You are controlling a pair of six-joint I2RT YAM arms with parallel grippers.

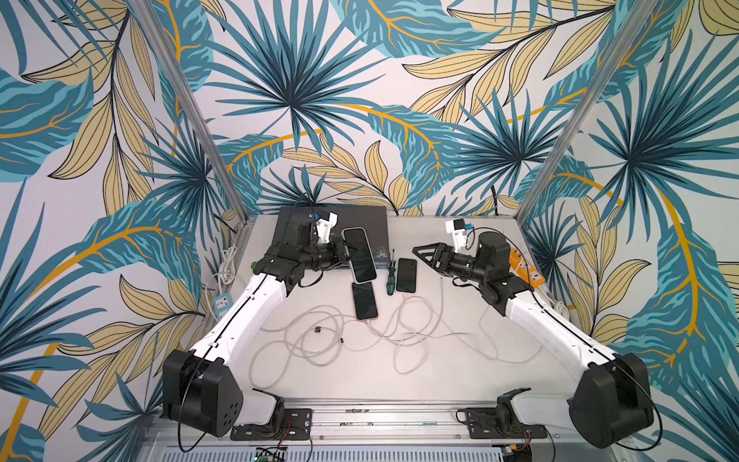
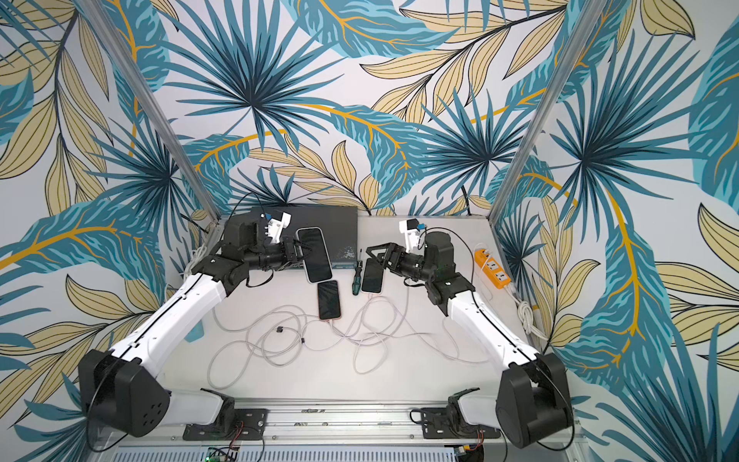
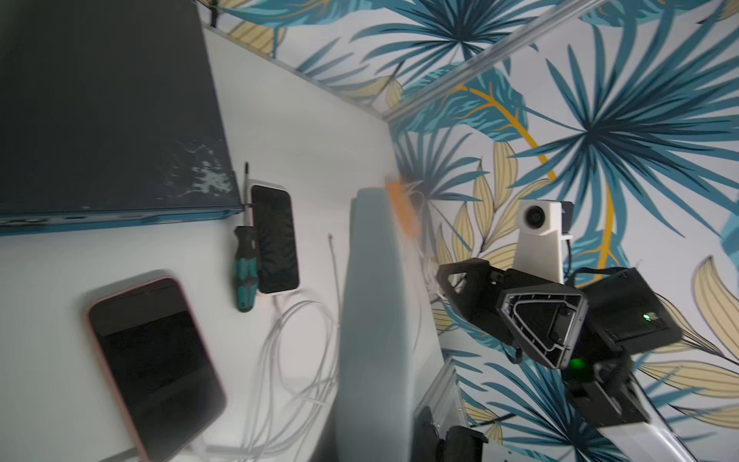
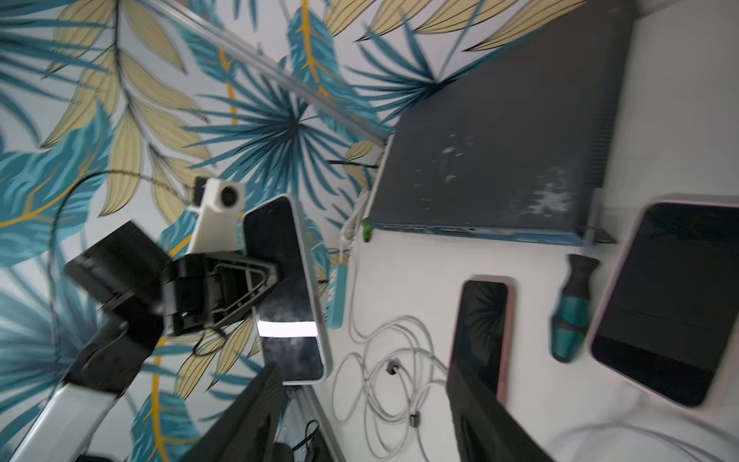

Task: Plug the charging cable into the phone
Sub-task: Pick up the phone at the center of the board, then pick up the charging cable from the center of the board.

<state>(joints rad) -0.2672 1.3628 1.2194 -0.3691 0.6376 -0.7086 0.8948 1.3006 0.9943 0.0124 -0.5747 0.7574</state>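
Phone (image 1: 362, 256) hangs over the table (image 1: 440, 380), clamped at its side edge by the left end effector (image 1: 347, 251), long axis running front to back. Right end effector (image 1: 419, 251) gapes empty, nearer the loose cable (image 1: 441, 298) end.

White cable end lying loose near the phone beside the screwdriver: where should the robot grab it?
Grip the loose white charging cable just behind its plug tip, coming straight down with the open right gripper. That stretch lies flat and straight on the white table, away from the tangle, so jaws set across it should probably close cleanly.
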